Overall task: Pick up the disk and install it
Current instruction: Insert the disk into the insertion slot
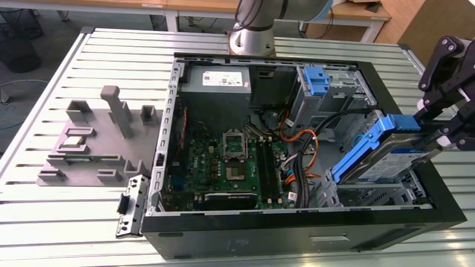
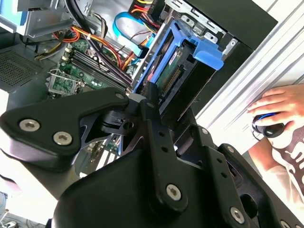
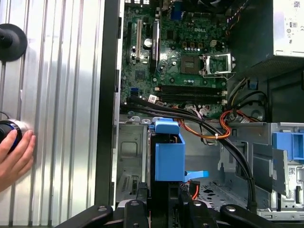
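Black jointed tool [image 2: 166, 111] with silver screws [image 2: 173, 192], on a silver-grey arm [image 1: 251, 40].

The DELL print on the motherboard reads clearly. The white sticker [image 1: 224, 78] on the grey power-supply box [image 1: 192, 81], upper middle of the exterior view, carries lines too small to make out.

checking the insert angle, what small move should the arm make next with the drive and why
Probably push it straight down: the pincer holds the silver hard drive with blue rails upright, lined up and partly in the grey metal bay, so it can likely slide in.
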Tool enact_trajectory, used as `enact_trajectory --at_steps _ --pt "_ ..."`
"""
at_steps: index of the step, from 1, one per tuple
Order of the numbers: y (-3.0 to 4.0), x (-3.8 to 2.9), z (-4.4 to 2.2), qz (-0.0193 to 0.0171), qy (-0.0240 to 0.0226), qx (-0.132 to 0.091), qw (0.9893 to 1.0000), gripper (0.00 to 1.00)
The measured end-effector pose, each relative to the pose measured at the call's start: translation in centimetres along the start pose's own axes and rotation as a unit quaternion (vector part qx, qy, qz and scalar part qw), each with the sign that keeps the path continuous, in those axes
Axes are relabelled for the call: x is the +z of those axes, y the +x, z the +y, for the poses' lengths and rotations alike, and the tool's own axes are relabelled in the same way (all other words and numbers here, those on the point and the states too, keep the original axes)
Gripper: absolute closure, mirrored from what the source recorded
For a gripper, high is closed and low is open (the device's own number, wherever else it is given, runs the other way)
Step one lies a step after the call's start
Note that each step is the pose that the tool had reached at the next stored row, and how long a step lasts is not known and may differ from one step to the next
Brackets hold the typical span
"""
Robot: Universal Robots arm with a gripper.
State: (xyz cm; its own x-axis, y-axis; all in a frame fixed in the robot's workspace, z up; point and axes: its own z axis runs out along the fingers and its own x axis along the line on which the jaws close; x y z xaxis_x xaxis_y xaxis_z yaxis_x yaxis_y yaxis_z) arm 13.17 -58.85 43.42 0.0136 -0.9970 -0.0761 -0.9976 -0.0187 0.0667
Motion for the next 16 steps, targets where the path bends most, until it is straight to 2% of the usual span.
enact_trajectory --at_steps 16 --pt "0.22 2.86 -0.19 0.0 0.0 0.0 1.0 0.65"
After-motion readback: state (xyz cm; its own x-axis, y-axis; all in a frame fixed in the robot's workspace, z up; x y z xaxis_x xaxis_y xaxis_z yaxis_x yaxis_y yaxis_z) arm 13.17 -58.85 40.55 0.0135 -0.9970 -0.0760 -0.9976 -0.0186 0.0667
